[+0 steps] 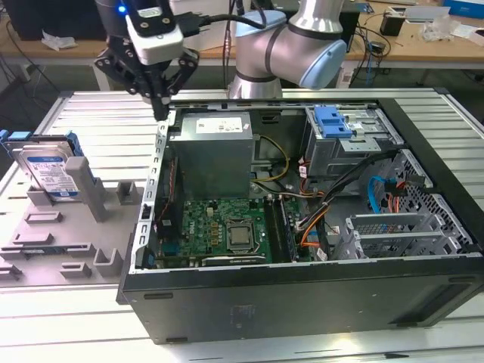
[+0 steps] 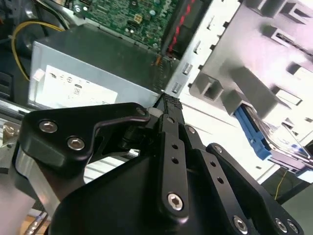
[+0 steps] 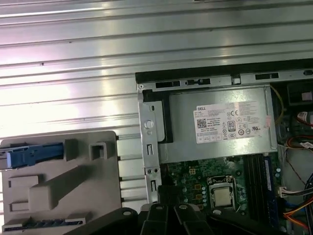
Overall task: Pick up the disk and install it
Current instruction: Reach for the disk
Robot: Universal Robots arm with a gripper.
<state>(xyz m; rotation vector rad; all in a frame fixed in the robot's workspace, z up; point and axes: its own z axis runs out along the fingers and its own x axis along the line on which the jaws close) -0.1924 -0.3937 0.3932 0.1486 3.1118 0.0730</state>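
The disk (image 1: 50,172) stands on edge in a grey fixture (image 1: 68,227) at the exterior view's left, its blue-and-white label facing the camera and a blue frame around it. My gripper (image 1: 160,112) hangs above the open computer case's (image 1: 302,302) far left corner, well apart from the disk, fingers shut together on nothing. In the second wrist view the black fingers (image 2: 168,112) meet at the tip, with the disk's blue frame (image 2: 250,133) off to the side. The first wrist view shows the disk's blue edge (image 3: 30,154) in the fixture (image 3: 63,191) and the gripper (image 3: 168,198) over the case wall.
A grey power-supply box (image 1: 212,155) sits inside the case just beside the gripper. The motherboard (image 1: 219,231) lies below it, with cables and a drive cage with a blue latch (image 1: 333,121) toward the exterior view's right. A ribbed metal table (image 1: 98,121) carries everything.
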